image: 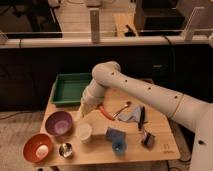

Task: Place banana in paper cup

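Note:
The paper cup (84, 133) stands upright and white on the wooden table (160, 150), right of the purple bowl (59, 123). My gripper (83, 112) hangs at the end of the white arm, just above and slightly behind the cup, at the purple bowl's right rim. The banana does not show as a separate thing; it is hidden or out of view. A red-orange vegetable (106, 112) lies just right of the gripper.
A green tray (67, 89) sits at the back left. An orange bowl (37, 147) and a small metal cup (65, 149) are at the front left. A blue cup (119, 145), a blue-grey cloth (129, 118) and dark tools (142, 117) lie right of the paper cup.

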Controlling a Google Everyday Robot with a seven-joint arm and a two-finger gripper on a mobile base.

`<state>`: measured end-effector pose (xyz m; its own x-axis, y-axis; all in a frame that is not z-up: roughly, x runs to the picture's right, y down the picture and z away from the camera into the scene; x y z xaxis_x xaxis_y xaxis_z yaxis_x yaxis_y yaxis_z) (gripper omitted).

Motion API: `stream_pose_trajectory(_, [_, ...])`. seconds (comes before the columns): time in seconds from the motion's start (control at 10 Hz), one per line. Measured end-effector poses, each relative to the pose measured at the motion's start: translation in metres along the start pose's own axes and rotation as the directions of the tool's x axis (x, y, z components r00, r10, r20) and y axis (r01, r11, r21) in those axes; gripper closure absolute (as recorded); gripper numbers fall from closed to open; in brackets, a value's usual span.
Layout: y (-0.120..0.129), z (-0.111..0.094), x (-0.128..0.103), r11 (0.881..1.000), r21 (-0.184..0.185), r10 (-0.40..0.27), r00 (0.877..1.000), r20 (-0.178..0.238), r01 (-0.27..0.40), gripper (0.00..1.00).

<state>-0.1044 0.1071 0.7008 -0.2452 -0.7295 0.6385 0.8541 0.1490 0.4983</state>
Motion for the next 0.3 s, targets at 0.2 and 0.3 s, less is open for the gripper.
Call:
stream_pose_trajectory(0.2, [-0.001,-0.002,-0.017,1.000,-0.006,-0.012,1.000,0.023,0.012,1.00])
stream_pose_trajectory(0.3, [0.000,-0.004,-0.024,1.000,-0.007,-0.017,0.999,0.027,0.017,1.00])
